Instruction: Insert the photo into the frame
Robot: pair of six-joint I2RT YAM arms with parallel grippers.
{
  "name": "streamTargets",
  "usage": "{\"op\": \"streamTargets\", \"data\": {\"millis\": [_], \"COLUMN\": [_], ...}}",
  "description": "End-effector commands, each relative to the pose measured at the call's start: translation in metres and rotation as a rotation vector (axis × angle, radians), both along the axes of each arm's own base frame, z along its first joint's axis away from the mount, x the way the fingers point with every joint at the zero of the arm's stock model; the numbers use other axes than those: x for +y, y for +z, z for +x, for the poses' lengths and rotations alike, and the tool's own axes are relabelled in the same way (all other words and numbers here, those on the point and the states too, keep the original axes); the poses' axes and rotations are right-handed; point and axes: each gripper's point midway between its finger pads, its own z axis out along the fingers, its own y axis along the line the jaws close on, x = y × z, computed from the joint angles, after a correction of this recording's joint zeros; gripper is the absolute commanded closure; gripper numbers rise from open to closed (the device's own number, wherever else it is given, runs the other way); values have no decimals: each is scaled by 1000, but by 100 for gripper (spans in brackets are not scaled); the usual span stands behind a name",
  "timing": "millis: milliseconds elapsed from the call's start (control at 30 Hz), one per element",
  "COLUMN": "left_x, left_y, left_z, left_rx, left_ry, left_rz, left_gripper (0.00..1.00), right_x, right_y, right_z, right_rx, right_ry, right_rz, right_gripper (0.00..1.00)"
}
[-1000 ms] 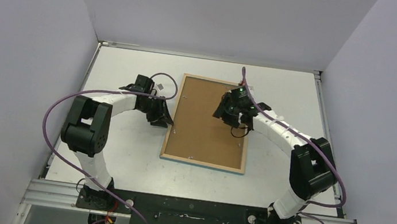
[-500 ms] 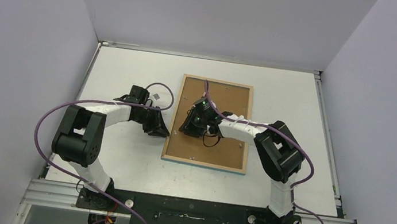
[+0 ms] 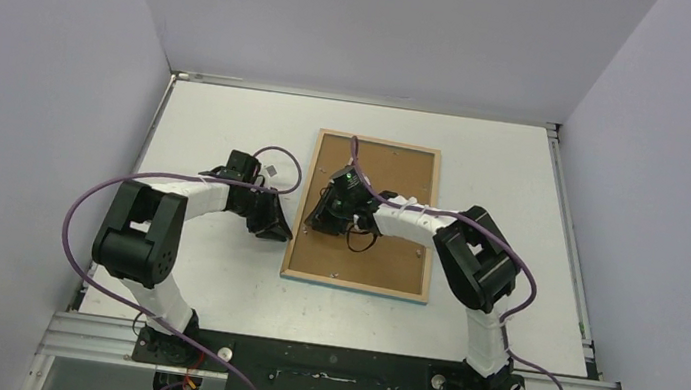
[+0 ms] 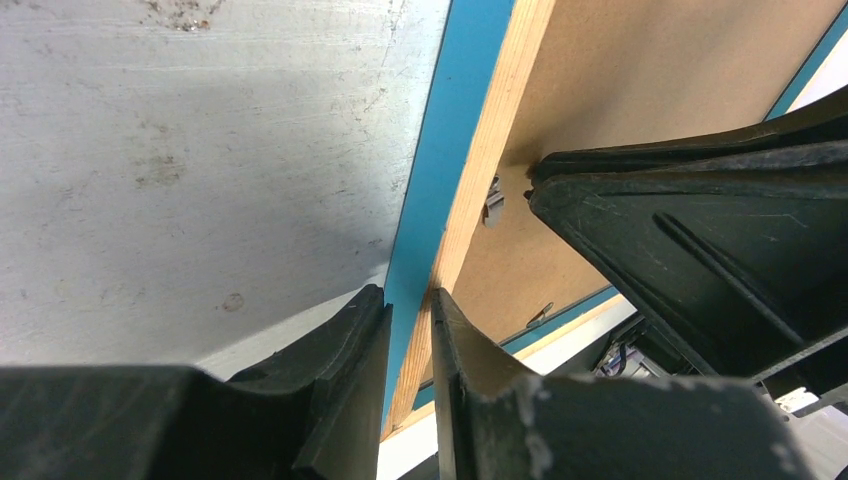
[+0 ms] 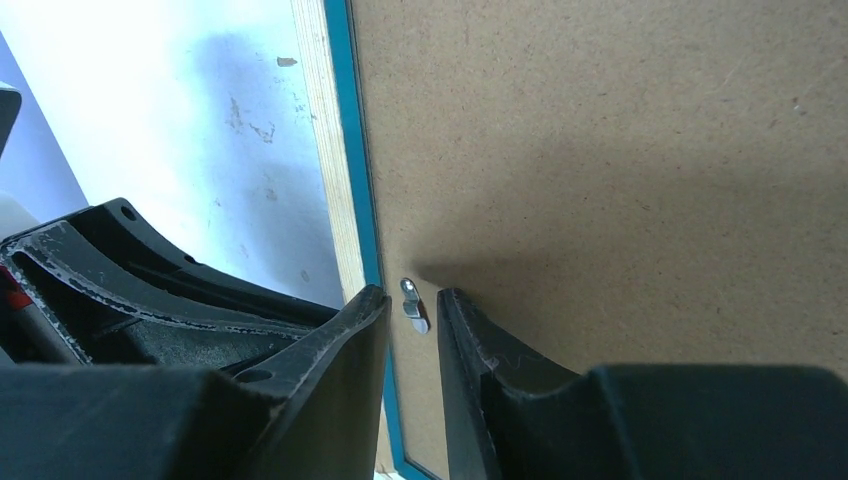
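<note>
The frame (image 3: 355, 285) lies face down mid-table, its light wood back edge around the plain brown backing board (image 3: 383, 261). The photo is hidden. My left gripper (image 3: 285, 224) is at the frame's left edge; in the left wrist view its jaws (image 4: 408, 295) are partly open around the turquoise and wood edge (image 4: 440, 150). My right gripper (image 3: 313, 221) is over the board just inside that same edge. In the right wrist view its jaws (image 5: 413, 295) are nearly closed, with a small metal clip (image 5: 412, 305) showing between the tips beside the frame edge (image 5: 325, 150).
White table (image 3: 201, 267) with raised rims and grey walls around it. Purple cables loop from both arms. The two grippers are close together at the frame's left side; the right gripper's black body (image 4: 700, 230) fills the right of the left wrist view.
My right gripper has swung from the board's upper right across to its left edge, close to the left gripper. The left gripper has shifted slightly down along the frame's left edge.
</note>
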Motion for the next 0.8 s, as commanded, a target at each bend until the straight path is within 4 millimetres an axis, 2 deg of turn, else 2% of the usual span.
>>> {"op": "streamTargets", "data": {"millis": [0, 200, 300, 567, 767], "left_x": [4, 3, 2, 3, 5], "left_y": [-4, -6, -8, -7, -7], "left_z": [5, 4, 4, 5, 4], "left_rx": [-16, 4, 10, 6, 4], "left_ry": [-8, -14, -15, -13, -11], "left_rz": [26, 10, 5, 13, 22], "left_gripper": [80, 81, 82, 82, 82], "right_x": [21, 29, 32, 23, 6], "right_y": [12, 5, 8, 17, 26], "right_z": [5, 1, 2, 4, 5], "right_rx": [-20, 7, -1, -56, -105], "right_ry": [16, 17, 16, 14, 8], "right_rz": [73, 126, 147, 114, 28], "right_gripper": [73, 71, 71, 69, 67]}}
